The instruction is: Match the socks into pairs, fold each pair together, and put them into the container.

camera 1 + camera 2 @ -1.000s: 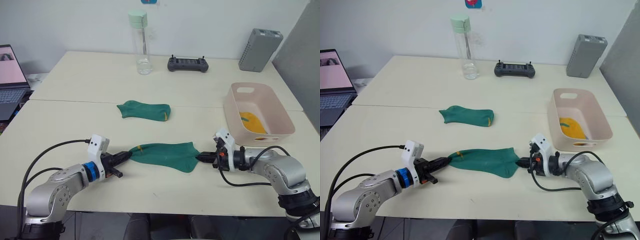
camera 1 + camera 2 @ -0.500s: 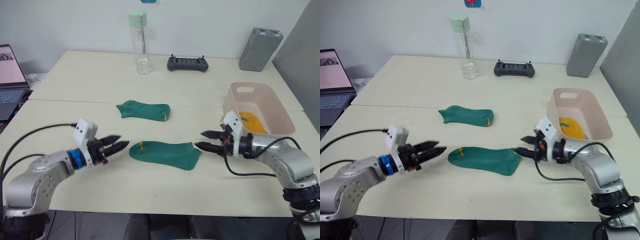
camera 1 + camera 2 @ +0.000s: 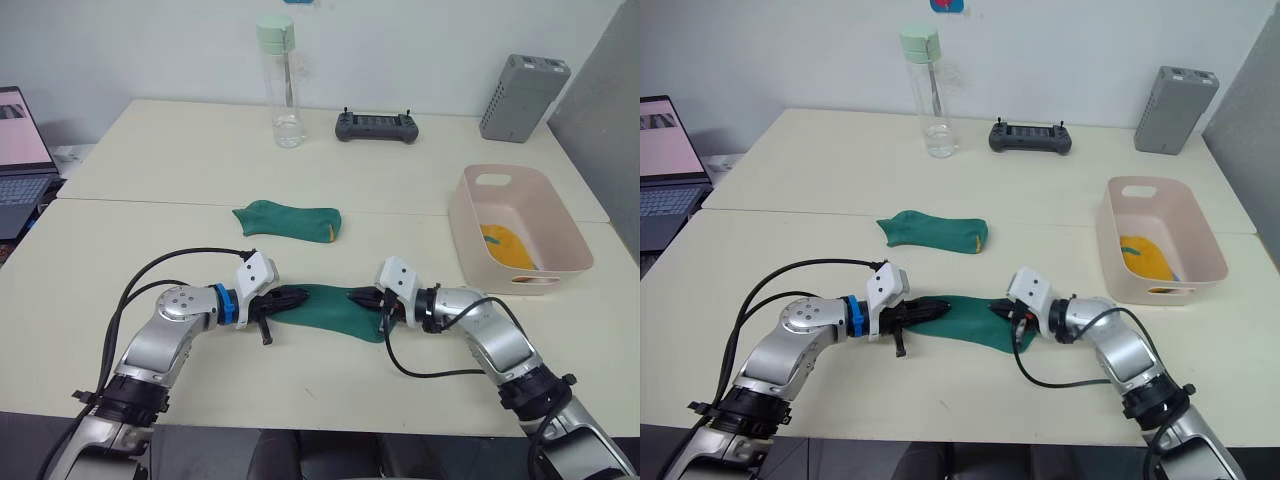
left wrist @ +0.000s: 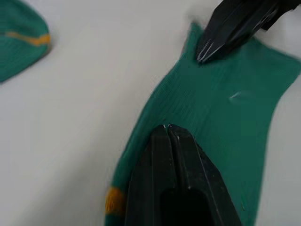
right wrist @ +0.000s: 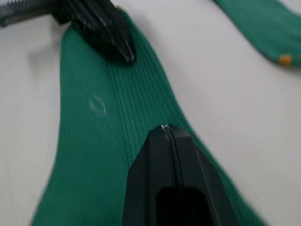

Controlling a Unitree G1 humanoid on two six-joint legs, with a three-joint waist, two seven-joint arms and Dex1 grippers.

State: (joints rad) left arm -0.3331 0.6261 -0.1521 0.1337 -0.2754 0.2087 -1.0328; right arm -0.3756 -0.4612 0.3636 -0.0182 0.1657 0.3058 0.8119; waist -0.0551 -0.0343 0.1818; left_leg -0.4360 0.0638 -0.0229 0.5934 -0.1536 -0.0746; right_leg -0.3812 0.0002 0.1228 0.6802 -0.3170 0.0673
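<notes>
A dark green sock [image 3: 330, 308] lies flat near the table's front edge. My left gripper [image 3: 300, 298] is shut with its tips on the sock's toe half, close to a small yellow mark. My right gripper [image 3: 352, 297] is shut with its tips on the cuff half, so the two point at each other a short gap apart. In the left wrist view the closed fingers [image 4: 162, 155] press into the green fabric [image 4: 230, 127]. A second dark green sock [image 3: 288, 218] lies further back. The pale pink container [image 3: 562, 228] at the right holds a mustard-yellow sock [image 3: 505, 246].
At the table's back stand a clear bottle [image 3: 281, 85] with a green cap, a black controller [image 3: 375, 127] and a grey ribbed box [image 3: 523, 97]. A laptop [image 3: 18, 150] sits off the left edge. A seam crosses the table behind the far sock.
A second ago both grippers held the sock stretched by its ends. They then opened and drew back. Now both have moved inward over the sock and shut on it.
</notes>
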